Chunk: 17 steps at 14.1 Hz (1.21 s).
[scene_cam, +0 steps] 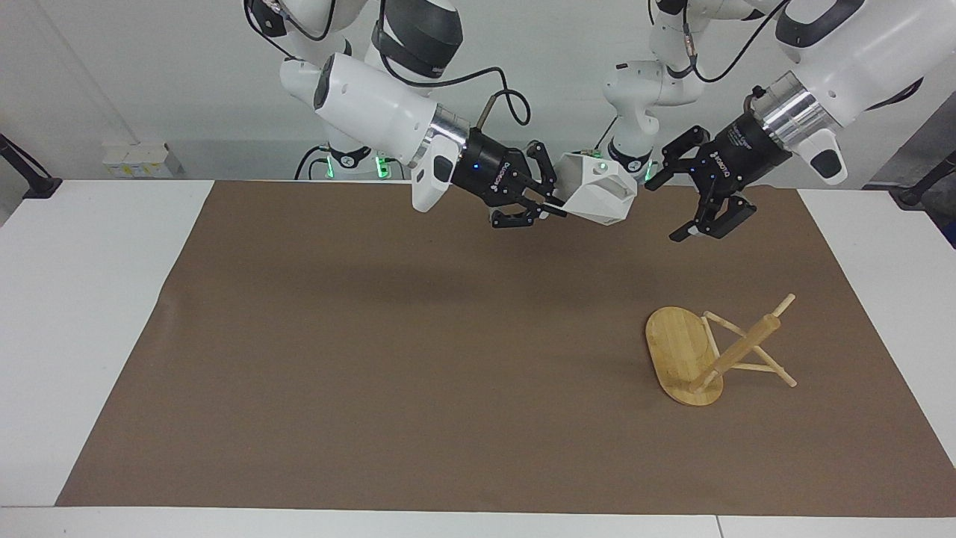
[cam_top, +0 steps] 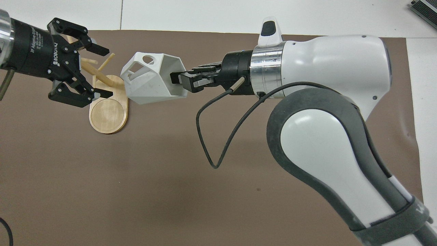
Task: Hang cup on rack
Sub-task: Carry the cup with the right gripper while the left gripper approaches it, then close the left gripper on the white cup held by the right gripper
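The white faceted cup (scene_cam: 597, 196) (cam_top: 150, 80) hangs in the air over the brown mat, tilted on its side. My right gripper (scene_cam: 556, 211) (cam_top: 177, 78) is shut on its rim wall. The cup's handle end with the round hole points at my left gripper (scene_cam: 665, 211) (cam_top: 104, 72), which hovers open a short gap from the cup with nothing between its fingers. The bamboo rack (scene_cam: 747, 345) (cam_top: 109, 112) stands upright on the mat toward the left arm's end, resting on its base, its post rising up. Seen from overhead, the left gripper covers part of its pegs.
A brown mat (scene_cam: 373, 359) covers most of the white table (scene_cam: 89, 299). The right arm's black cable (cam_top: 218, 136) loops below its wrist. Nothing else stands on the mat.
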### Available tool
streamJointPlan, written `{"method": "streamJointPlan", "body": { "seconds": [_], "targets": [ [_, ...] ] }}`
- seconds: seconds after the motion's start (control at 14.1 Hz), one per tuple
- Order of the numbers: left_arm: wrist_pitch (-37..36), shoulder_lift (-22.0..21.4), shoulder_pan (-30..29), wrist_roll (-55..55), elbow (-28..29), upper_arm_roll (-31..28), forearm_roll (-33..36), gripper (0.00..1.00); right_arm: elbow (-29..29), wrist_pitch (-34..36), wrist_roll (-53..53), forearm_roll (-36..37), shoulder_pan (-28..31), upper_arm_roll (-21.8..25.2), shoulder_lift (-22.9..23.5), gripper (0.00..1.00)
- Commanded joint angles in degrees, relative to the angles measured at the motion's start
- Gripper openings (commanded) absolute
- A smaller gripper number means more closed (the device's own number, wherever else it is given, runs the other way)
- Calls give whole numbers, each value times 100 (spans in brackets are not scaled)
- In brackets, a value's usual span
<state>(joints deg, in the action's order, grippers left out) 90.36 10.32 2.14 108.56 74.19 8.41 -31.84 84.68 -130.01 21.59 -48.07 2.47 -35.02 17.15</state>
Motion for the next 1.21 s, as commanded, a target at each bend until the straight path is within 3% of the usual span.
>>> {"method": "streamJointPlan", "body": {
  "seconds": [0.0,0.43,1.14],
  "targets": [
    [-36,-381,120,139,569,-6,-278,100,-57,-60,82,-71,25,-58,51,0],
    [86,-697,111,306,1185,-14,-787,100,-4,-51,82,-54,25,-58,34,0],
    [667,-601,128,306,1335,-6,-1174,100,-4,-60,39,34,25,-58,25,0]
  ]
}}
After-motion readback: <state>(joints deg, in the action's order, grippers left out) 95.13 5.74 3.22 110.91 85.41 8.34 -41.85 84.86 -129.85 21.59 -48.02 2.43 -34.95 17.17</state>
